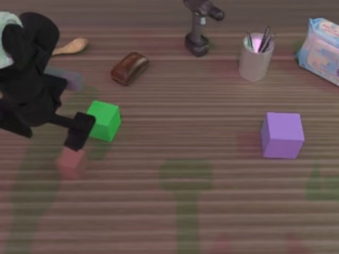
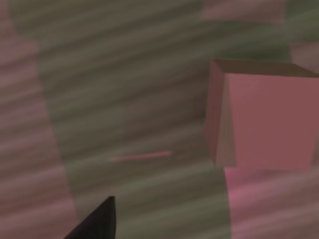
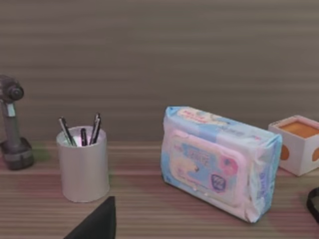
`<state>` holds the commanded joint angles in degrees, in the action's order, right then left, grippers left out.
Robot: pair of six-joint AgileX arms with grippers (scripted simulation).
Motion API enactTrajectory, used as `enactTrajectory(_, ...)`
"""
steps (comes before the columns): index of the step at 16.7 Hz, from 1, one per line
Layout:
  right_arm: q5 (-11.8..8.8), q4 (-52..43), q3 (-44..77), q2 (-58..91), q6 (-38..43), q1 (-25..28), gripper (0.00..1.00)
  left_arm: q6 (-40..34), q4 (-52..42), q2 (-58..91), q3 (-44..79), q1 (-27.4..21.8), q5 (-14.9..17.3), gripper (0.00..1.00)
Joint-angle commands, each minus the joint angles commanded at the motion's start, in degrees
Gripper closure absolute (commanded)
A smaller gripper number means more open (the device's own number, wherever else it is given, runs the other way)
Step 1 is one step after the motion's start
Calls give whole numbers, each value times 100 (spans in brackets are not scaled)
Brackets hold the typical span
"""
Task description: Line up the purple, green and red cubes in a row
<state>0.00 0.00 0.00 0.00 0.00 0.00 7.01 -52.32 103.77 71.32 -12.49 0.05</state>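
Left end effector [image 1: 77,138] sitting at left of frame over red cube [image 1: 71,162], grip state indiscernible; green cube [image 1: 104,120] adjoining; purple cube [image 1: 282,135] lying far right.

Green cube [image 1: 104,120] far left, red cube [image 1: 71,162] just below-left; purple cube [image 1: 282,135] right, well apart.

Left arm [image 1: 29,79]: matte black, bulky rounded housings; one pale whitish-green segment at the top view's upper left corner.
Left gripper [image 1: 74,138]: black, blocky, on a slim black link.
Left gripper fingertip [image 2: 97,223]: black, tapering to a point.
Right arm fingertip [image 3: 97,221]: black wedge, same form.
Cables, screws, markings: none discernible.
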Motion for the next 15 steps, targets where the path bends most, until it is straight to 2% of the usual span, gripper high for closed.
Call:
enactTrajectory(4,0,0,0,0,0,0,0,48,-341,710,557,-88,1,0)
enactTrajectory(10,0,0,0,0,0,0,0,50,-332,749,566,-65,1,0)
enactTrajectory(15,0,0,0,0,0,0,0,69,573,1220,147,-82,4,0)
